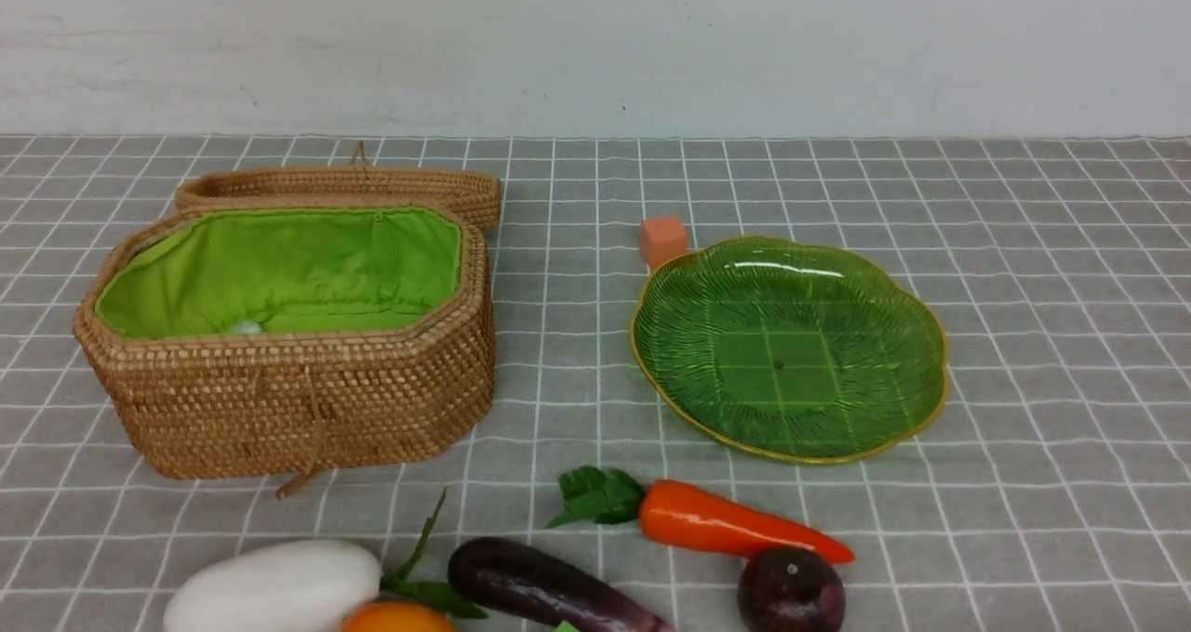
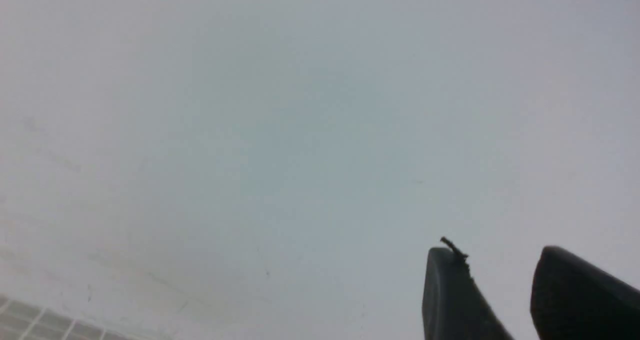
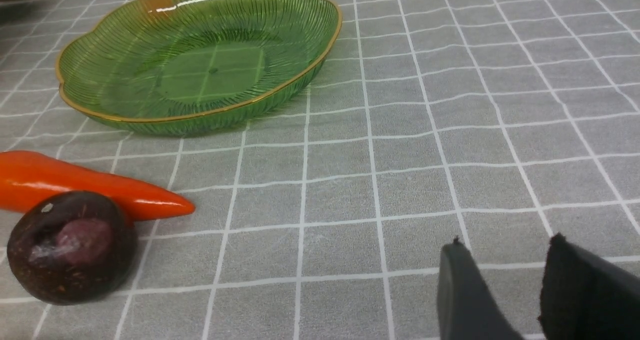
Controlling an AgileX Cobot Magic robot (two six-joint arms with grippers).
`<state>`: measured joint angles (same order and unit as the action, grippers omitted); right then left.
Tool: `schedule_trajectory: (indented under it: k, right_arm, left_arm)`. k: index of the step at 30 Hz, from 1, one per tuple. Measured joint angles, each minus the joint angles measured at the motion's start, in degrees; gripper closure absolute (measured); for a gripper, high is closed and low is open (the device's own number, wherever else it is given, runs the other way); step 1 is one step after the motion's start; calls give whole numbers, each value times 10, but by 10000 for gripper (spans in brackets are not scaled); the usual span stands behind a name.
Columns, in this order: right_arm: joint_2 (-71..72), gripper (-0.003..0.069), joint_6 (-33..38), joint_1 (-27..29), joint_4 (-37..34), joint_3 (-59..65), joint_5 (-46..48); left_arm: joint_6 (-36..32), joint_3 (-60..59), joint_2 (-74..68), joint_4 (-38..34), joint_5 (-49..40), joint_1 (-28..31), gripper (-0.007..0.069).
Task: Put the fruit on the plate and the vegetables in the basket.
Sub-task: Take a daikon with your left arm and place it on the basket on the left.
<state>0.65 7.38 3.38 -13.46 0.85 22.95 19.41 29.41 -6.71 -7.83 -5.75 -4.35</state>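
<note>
imo spread your right claw [image 3: 506,240] wider (it's barely apart, holding nothing) b4 dropping straight onto the round purple fruit [image 3: 70,247], which sits on the desk [image 3: 450,129] just beside the carrot [image 3: 100,190] tip, short of the plate [image 3: 200,124].

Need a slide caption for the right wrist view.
Right gripper open and empty; plate empty; purple fruit beside carrot.

Green plate [image 1: 707,316], brown woven basket [image 1: 298,399], grey-checked cloth [image 1: 1023,241], perhaps orange fruit [image 1: 397,618]
</note>
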Motion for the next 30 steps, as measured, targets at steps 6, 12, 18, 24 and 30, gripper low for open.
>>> schedule_trajectory:
  k: [6, 12, 18, 24, 30]
  right_arm:
    - [0, 418, 0, 0, 0, 0, 0]
    - [0, 418, 0, 0, 0, 0, 0]
    - [0, 418, 0, 0, 0, 0, 0]
    - [0, 418, 0, 0, 0, 0, 0]
    - [0, 418, 0, 0, 0, 0, 0]
  left_arm:
    - [-1, 146, -161, 50, -271, 0, 386]
    - [-53, 154, -324, 66, -340, 0, 386]
    - [-213, 154, -449, 66, -387, -20, 337]
    - [-385, 154, -530, 67, -412, -73, 133]
    - [-569, 154, -607, 66, -385, -102, -38]
